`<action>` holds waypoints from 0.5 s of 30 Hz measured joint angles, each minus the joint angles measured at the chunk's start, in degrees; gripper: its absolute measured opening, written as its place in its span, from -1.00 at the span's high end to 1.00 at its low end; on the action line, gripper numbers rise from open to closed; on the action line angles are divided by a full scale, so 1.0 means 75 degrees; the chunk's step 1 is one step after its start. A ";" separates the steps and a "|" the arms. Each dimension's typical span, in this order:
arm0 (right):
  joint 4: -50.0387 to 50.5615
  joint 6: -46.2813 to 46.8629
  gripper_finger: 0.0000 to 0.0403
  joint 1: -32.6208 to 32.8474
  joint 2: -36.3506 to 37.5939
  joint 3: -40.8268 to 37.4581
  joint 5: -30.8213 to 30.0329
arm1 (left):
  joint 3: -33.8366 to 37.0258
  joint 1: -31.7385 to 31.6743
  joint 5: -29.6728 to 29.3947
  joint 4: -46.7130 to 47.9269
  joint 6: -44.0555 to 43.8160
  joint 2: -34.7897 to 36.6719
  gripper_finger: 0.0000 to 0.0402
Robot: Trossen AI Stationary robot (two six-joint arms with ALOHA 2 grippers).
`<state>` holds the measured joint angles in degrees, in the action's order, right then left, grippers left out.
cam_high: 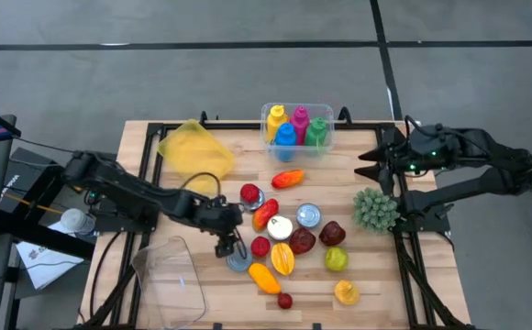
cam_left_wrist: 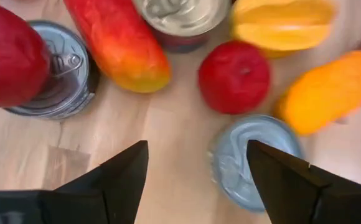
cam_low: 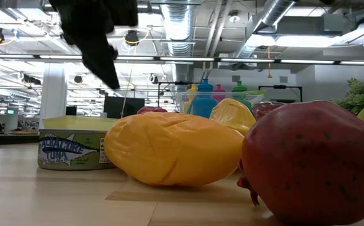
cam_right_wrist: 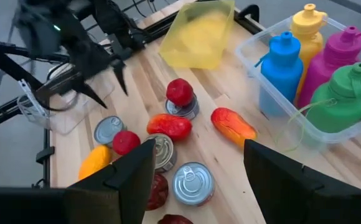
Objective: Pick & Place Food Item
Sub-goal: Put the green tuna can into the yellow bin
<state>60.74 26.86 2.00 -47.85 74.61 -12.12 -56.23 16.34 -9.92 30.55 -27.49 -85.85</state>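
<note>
Left tool [cam_high: 229, 246] hangs w/ fingers spread, nothing between them, just above the tuna can [cam_high: 238, 260] on the table [cam_high: 376, 284]. Red apple [cam_high: 260, 246] sits just beside that can, orange mango [cam_high: 264, 278] touching or nearly so on its other side. Clear tub [cam_high: 170, 275] lies near the can. Right tool [cam_high: 367, 163] waits well apart from the can, fingers apart, by the bottle bin [cam_high: 296, 128].

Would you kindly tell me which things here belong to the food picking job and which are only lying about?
Job in hand:
left pincer, open over the tuna tin
red apple
orange mango
clear tray

Lying about:
bottles in their tub
yellow tub
green plant
right pincer, waiting, open
</note>
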 joint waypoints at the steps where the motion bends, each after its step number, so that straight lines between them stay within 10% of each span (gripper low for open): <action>1: -0.0011 -0.0010 -0.17 0.0040 0.0005 0.0000 0.0000 | 0.0000 -0.0024 0.0113 -0.0131 0.0002 -0.0218 -0.29; 15: 0.0053 -0.0033 -0.17 0.0521 0.0005 0.0003 0.0003 | 0.0000 0.0080 0.0721 -0.0866 0.1215 -0.1320 -0.24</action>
<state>61.14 26.61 5.90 -47.81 74.63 -12.10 -56.23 16.94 -4.52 24.05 -18.37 -95.74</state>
